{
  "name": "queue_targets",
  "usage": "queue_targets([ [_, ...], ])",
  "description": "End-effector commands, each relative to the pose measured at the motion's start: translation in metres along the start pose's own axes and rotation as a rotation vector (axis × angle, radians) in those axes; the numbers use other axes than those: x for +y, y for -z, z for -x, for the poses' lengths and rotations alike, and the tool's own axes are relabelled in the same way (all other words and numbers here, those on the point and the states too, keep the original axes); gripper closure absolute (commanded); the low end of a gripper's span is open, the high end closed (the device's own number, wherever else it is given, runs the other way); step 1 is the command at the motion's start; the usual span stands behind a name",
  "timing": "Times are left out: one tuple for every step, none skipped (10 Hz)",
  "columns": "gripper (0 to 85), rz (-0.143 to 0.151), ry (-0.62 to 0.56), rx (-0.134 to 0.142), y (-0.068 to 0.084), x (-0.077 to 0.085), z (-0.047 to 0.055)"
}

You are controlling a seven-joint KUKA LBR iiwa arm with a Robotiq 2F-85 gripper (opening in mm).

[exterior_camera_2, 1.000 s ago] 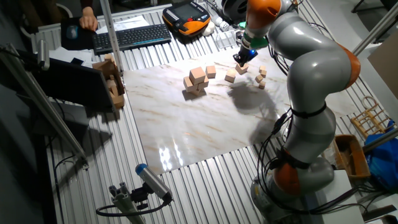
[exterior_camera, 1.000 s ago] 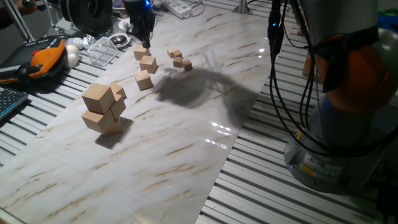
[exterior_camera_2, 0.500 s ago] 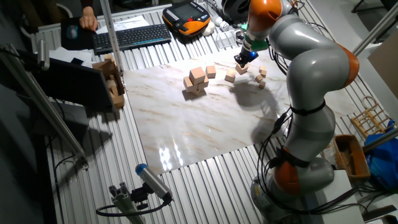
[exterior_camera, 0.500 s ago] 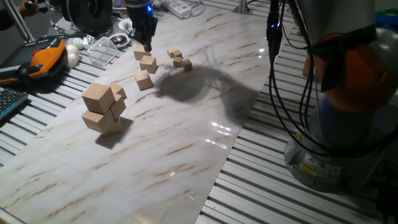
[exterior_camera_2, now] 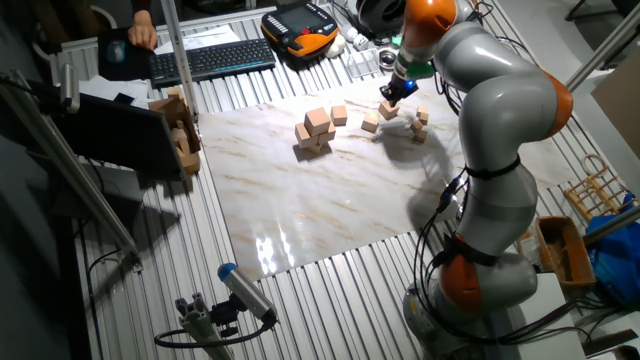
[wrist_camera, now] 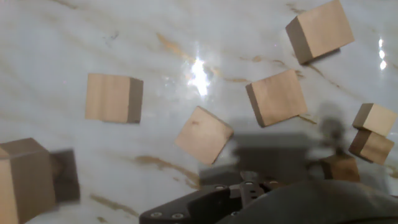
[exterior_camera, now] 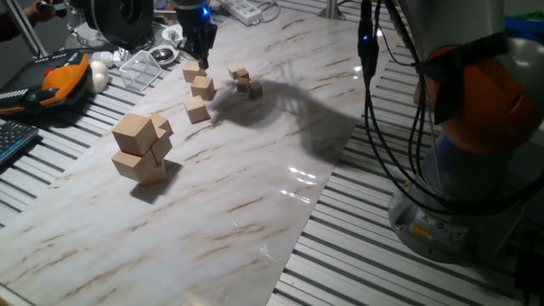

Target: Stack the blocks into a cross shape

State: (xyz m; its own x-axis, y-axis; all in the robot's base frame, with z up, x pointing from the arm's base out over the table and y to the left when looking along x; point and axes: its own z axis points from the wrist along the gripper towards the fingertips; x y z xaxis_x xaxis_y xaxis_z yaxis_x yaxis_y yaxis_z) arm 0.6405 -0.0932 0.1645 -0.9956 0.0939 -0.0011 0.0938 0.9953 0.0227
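Three middle-size tan blocks lie in a loose row on the marble board: one [exterior_camera: 193, 70] at the far end, one [exterior_camera: 202, 87] in the middle, one [exterior_camera: 197, 109] nearest. A fourth [exterior_camera: 161, 127] leans by the big cubes. My gripper [exterior_camera: 202, 59] hangs high above the board, beside the row, with nothing seen in it. The fingers are shut. The hand view shows the four blocks apart from one another [wrist_camera: 114, 98] [wrist_camera: 204, 134] [wrist_camera: 277, 96] [wrist_camera: 319, 30]. Only the gripper's dark housing [wrist_camera: 249, 199] shows there.
Several bigger tan cubes [exterior_camera: 138, 146] are stacked at the board's left. Three tiny tan cubes [exterior_camera: 246, 82] lie right of the row. A clear plastic box [exterior_camera: 142, 68], an orange pendant [exterior_camera: 61, 76] and a keyboard [exterior_camera: 13, 136] lie off the board's left edge. The arm's base [exterior_camera: 476, 170] stands at the right.
My gripper has come down a little, and the arm's shadow has moved with it. The blocks have not moved.
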Motion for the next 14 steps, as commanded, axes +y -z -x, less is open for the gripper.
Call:
queue_targets([
  [85.0,-0.004,-0.007,0.001,-0.002,0.000,0.001],
  [85.0,-0.007,-0.022,0.001,-0.004,0.001,0.002],
  [85.0,-0.010,-0.034,0.000,-0.008,0.001,0.003],
  [85.0,-0.009,-0.042,0.000,-0.012,0.000,0.004],
  [85.0,-0.003,-0.053,0.006,-0.015,-0.001,0.006],
  [85.0,-0.002,-0.059,0.009,-0.017,-0.002,0.007],
  [85.0,0.006,-0.070,0.018,-0.017,-0.002,0.008],
  [85.0,0.013,-0.076,0.025,-0.017,-0.003,0.008],
  [85.0,0.013,-0.077,0.025,-0.018,-0.004,0.009],
  [85.0,0.013,-0.077,0.020,-0.021,-0.003,0.009],
  [85.0,0.012,-0.079,0.018,-0.023,-0.003,0.010],
  [85.0,0.012,-0.080,0.018,-0.024,-0.003,0.010],
  [85.0,0.011,-0.085,0.022,-0.025,-0.003,0.011],
  [85.0,0.010,-0.088,0.021,-0.027,-0.003,0.011],
])
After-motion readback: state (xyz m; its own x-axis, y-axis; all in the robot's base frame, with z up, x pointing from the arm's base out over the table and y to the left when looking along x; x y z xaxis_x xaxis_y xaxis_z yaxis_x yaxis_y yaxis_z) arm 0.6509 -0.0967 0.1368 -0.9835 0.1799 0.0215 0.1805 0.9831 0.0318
